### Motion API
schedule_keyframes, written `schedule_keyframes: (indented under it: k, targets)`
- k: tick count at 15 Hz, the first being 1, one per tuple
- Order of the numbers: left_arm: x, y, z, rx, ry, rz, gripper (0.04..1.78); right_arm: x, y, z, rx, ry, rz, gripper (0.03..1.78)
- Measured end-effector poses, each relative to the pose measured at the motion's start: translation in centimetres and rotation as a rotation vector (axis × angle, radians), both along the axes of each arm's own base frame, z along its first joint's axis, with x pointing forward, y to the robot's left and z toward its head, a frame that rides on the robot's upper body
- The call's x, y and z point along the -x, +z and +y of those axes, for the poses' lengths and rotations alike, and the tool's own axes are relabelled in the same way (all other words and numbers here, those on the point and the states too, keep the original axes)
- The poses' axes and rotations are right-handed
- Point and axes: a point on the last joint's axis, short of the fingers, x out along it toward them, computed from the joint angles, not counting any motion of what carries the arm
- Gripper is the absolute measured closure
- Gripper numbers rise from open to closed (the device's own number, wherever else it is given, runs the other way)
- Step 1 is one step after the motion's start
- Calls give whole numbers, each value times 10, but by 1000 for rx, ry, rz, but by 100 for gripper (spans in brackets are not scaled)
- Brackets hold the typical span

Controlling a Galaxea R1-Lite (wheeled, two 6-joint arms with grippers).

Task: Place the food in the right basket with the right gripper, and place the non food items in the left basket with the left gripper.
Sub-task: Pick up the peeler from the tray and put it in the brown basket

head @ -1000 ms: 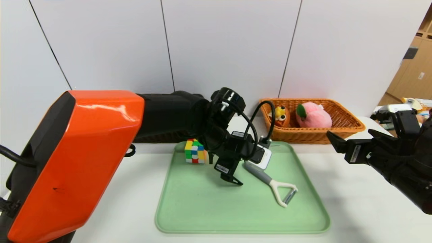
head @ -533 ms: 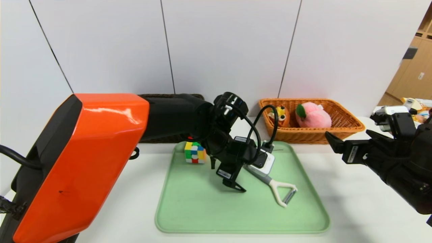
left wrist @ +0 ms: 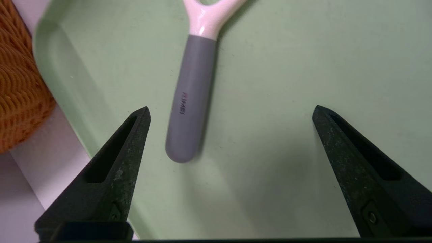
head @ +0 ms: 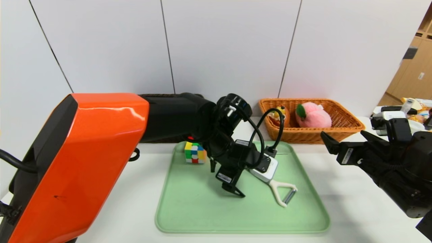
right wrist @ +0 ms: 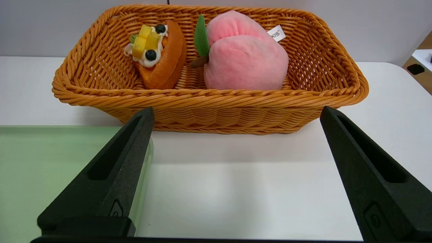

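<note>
The white Y-shaped peeler point(head: 281, 192) lies on the pale green tray point(head: 202, 216); its grey handle point(left wrist: 190, 101) shows in the left wrist view. My left gripper point(head: 226, 180) hovers open over the tray, with the handle's end just beyond and between the fingertips, nearer one finger point(left wrist: 135, 135). The puzzle cube point(head: 195, 152) stands at the tray's far left corner. The peach point(head: 314, 115) and cake slice point(head: 279, 116) lie in the orange basket point(head: 347, 126). My right gripper point(head: 342, 135) is open and empty before that basket point(right wrist: 209, 98). The marker and spork are out of view.
The dark brown basket point(head: 152, 95) is mostly hidden behind my left arm at the back left. The tray's rim point(right wrist: 145, 158) lies beside my right gripper point(right wrist: 237, 108). Shelves and clutter stand at the far right point(head: 415, 101).
My left gripper has moved right and a little lower over the tray, toward the peeler's handle. My right gripper has shifted slightly left and stays open.
</note>
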Motion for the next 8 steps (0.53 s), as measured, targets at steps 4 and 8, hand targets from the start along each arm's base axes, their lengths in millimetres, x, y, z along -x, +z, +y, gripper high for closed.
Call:
schedule_keyframes:
  k: [4, 8]
  targets:
    - [-5, -3, -6, 35, 13, -24, 13, 0, 2, 1, -17, 23, -19, 12]
    - [-6, -6, -6, 35, 18, -21, 13, 1, 3, 5, -14, 48, -29, 12]
